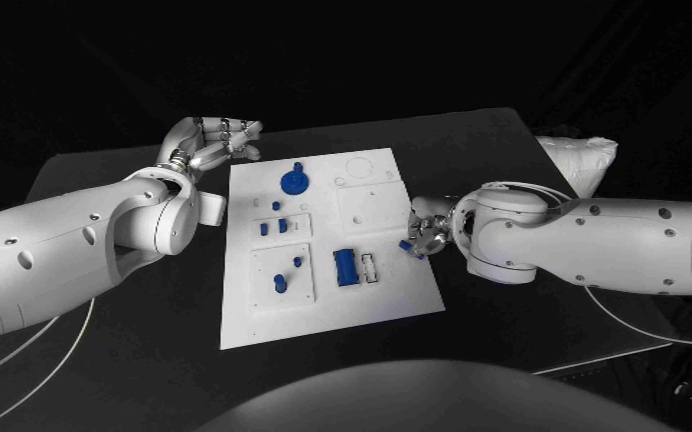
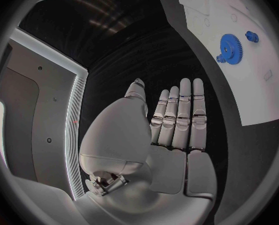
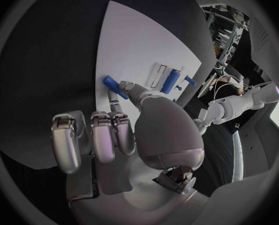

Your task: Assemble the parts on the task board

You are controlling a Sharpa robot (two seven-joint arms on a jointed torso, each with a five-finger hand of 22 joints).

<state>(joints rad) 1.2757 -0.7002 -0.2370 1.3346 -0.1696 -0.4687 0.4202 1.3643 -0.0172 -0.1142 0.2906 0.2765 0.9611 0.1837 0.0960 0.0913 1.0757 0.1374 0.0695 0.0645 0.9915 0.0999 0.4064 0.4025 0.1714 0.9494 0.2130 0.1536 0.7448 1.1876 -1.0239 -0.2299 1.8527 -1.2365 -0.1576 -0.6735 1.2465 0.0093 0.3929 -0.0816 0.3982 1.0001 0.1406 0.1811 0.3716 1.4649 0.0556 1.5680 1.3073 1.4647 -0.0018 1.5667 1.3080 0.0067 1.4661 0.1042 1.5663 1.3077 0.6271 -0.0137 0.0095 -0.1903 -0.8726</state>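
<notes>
The white task board (image 1: 378, 297) lies in the middle of the black table. On it are a blue gear (image 1: 294, 183), several small blue pegs (image 1: 281, 226) and a blue block (image 1: 346, 266). My right hand (image 1: 428, 230) is at the board's right edge; its thumb and a fingertip pinch a small blue piece (image 1: 405, 246) (image 3: 113, 85), while the other fingers (image 3: 92, 140) curl in. My left hand (image 1: 214, 140) (image 2: 171, 135) hovers over the table beside the board's far left corner, fingers straight and holding nothing. The gear (image 2: 229, 46) shows on the board (image 2: 264, 95) beyond it.
A white crumpled bag (image 1: 580, 157) lies at the table's far right. In the right wrist view the blue block (image 3: 171, 80) sits next to a white slot (image 3: 157, 75). Bare black table surrounds the board.
</notes>
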